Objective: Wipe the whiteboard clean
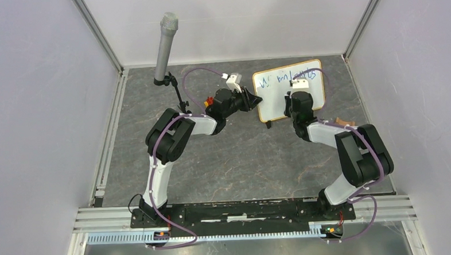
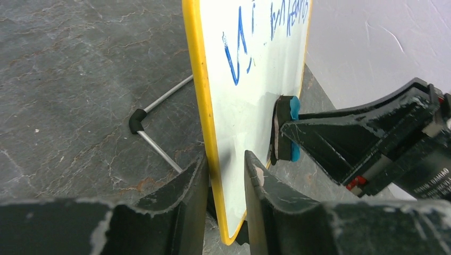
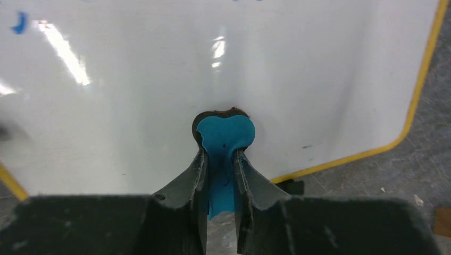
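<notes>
The whiteboard (image 1: 276,85) stands upright at the back of the table, with a yellowish frame and blue writing (image 1: 294,75) along its top. My left gripper (image 1: 257,99) is closing on its left edge, one finger at each face; in the left wrist view the board (image 2: 250,106) runs between the fingers (image 2: 226,166). My right gripper (image 1: 297,94) is shut on a blue eraser (image 3: 224,135) and presses its dark pad against the lower white face (image 3: 133,79). The eraser (image 2: 291,130) also shows in the left wrist view, below the writing (image 2: 234,58).
A grey microphone (image 1: 166,41) on a black stand rises at the back left. The board's wire back leg with a black tip (image 2: 136,121) rests on the dark stone-patterned table. White walls enclose three sides. A small brown object (image 1: 342,122) lies by the right arm.
</notes>
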Available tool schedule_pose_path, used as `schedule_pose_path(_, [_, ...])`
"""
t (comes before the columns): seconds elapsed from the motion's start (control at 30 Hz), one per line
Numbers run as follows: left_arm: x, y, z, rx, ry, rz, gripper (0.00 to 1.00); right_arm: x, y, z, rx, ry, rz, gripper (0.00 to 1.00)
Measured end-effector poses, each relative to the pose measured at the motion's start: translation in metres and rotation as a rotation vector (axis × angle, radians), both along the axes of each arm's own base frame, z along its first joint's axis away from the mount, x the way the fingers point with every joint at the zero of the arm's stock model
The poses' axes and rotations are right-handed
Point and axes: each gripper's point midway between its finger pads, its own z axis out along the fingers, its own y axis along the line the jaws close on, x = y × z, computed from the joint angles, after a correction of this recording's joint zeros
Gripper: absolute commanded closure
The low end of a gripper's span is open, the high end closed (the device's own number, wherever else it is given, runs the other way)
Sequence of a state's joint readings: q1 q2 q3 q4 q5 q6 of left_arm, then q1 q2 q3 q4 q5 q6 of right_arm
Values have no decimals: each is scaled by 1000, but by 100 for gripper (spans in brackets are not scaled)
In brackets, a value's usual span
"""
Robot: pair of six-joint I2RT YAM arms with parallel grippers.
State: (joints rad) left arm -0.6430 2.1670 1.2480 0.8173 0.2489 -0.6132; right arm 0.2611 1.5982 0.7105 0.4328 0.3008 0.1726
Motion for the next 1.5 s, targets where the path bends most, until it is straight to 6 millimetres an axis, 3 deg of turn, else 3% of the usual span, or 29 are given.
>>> schedule_pose_path(0.1, [2, 1, 0, 2, 0, 13, 67, 1, 17, 5, 8, -20, 51, 93])
schedule_pose_path(0.2, [3, 2, -1, 3, 0, 18, 69, 2, 18, 6, 9, -24, 55, 94])
schedule_pose_path(0.5, [-2, -2, -3, 8, 7, 8, 77, 8, -19, 4, 125, -31, -41, 93])
schedule_pose_path(0.6, [-5, -5, -3, 6, 6, -4, 69, 9, -19, 5, 116, -42, -28, 93])
schedule_pose_path(0.77, [-9, -9, -3, -1, 4, -35, 49, 0, 5, 21, 100, -88, 73, 92])
schedule_pose_path(0.97, [-9, -12, -14, 8, 30, -48, 45, 0, 10, 70, 102, -230, 101, 92])
schedule_pose_path(1.07, [-7, -15, -14, 8, 32, -56, 46, 2, 8, 80, 96, -264, 100, 92])
schedule_pose_path(1.17, [-3, -21, -11, -3, 33, -63, 51, 4, 8, 79, 89, -262, 103, 92])
schedule_pose_path(1.5, [1, -22, -15, -6, 61, -58, 84, 23, 21, 72, 95, -236, 147, 92])
